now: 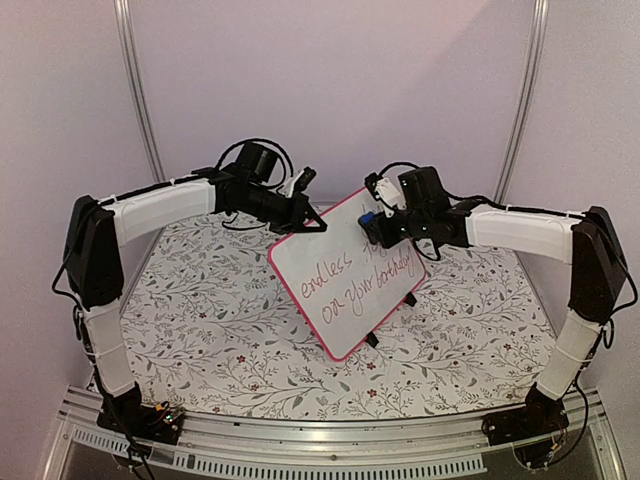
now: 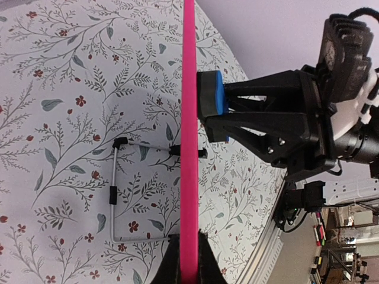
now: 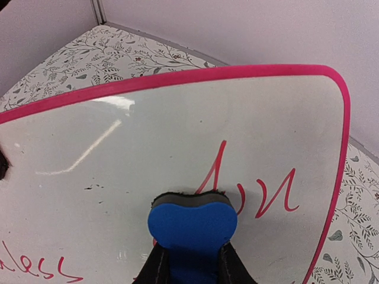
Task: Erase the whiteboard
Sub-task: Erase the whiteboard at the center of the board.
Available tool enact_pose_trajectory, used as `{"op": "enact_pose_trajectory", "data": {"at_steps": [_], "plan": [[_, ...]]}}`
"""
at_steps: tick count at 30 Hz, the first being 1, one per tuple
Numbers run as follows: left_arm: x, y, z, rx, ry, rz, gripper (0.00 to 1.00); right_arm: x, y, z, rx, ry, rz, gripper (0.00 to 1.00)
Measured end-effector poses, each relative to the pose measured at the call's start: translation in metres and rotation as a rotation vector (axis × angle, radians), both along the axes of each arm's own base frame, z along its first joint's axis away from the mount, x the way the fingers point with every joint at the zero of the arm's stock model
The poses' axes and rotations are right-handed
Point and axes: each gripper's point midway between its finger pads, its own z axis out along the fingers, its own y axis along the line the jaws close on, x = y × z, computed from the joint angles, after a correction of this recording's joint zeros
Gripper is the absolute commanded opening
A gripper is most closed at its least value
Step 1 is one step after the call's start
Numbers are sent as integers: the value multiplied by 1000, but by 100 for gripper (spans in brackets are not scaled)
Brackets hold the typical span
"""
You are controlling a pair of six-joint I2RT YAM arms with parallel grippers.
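Two right fingers [image 3: 155,269] pinch the blue eraser [image 3: 192,228], felt against the whiteboard [image 3: 148,136]. The left fingers [image 2: 172,263] clamp its pink frame, steadying it mid-table [image 1: 200,330]. Red writing [image 3: 272,195] remains. Heavy pressure on the eraser could twist the board out of the left grip.

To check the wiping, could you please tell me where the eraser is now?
In the top view the eraser is right of centre, in the right gripper, pressed against the upper part of the whiteboard.

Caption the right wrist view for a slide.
Right gripper holds the blue eraser against the pink-framed whiteboard, beside red handwriting.
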Motion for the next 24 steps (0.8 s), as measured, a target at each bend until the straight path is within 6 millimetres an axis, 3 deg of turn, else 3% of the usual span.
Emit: {"op": "enact_pose_trajectory", "data": {"at_steps": [24], "plan": [[0,0,0,0,-1,0,0,-13,-4,-12,-12,49,28,0]]}}
